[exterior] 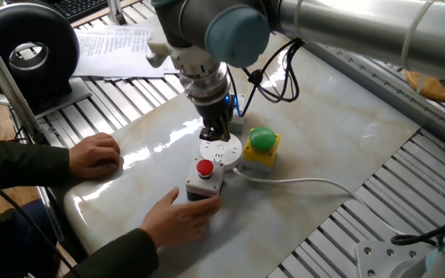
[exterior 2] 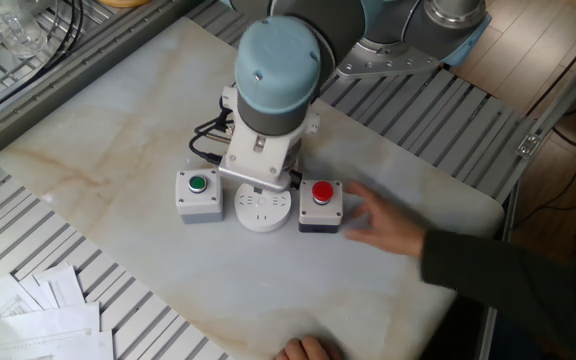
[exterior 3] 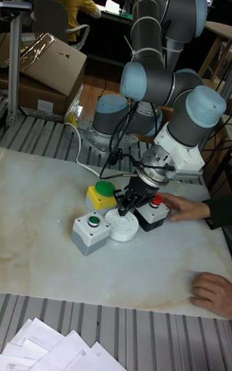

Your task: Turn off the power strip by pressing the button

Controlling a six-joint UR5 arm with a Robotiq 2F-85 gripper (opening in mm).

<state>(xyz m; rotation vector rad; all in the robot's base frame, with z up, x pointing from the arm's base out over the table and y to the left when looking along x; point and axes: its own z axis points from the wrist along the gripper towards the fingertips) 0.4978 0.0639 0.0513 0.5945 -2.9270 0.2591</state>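
The flat round white plastic power strip (exterior: 221,152) lies on the pale marble table (exterior: 346,147), between the grey box with a red button (exterior: 205,179) and the yellow box with a green dome (exterior: 261,147). The gripper (exterior: 218,134) stands directly above its far edge, jaws pointing straight down. The jaws are closed; the arm hides the strip's button. A person's hand (exterior: 182,218) touches the grey box.
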